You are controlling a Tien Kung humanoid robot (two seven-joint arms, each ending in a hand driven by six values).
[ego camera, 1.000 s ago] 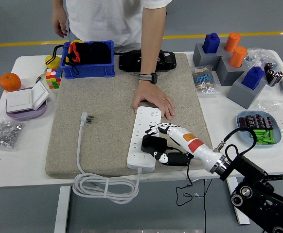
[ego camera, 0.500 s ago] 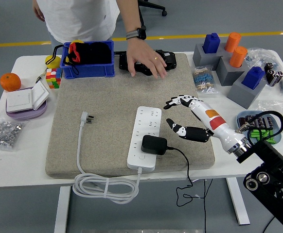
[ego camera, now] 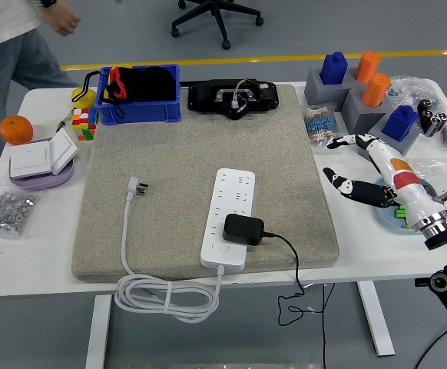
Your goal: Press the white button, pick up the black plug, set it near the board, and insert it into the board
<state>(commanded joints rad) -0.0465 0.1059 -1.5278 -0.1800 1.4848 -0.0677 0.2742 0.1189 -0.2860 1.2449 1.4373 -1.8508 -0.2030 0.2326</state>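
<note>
The right hand (ego camera: pixel 362 171) hangs over the table's right side with its fingers spread, holding nothing. Just behind it sit grey blocks (ego camera: pixel 359 108) with blue and orange pegs, and under its wrist a blue dish (ego camera: pixel 387 213) of small parts. Well to its left, on the beige mat (ego camera: pixel 177 161), the black plug (ego camera: pixel 243 229) sits in the white board (ego camera: pixel 228 218), its cord (ego camera: pixel 293 261) trailing off the table's near edge. Far off, at the table's far-left corner, a person (ego camera: pixel 16 46) stands.

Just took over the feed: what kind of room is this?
Probably a robotics lab or test workspace: a white table crowded with a power strip, black plug and sorting blocks, an office chair behind.
</note>
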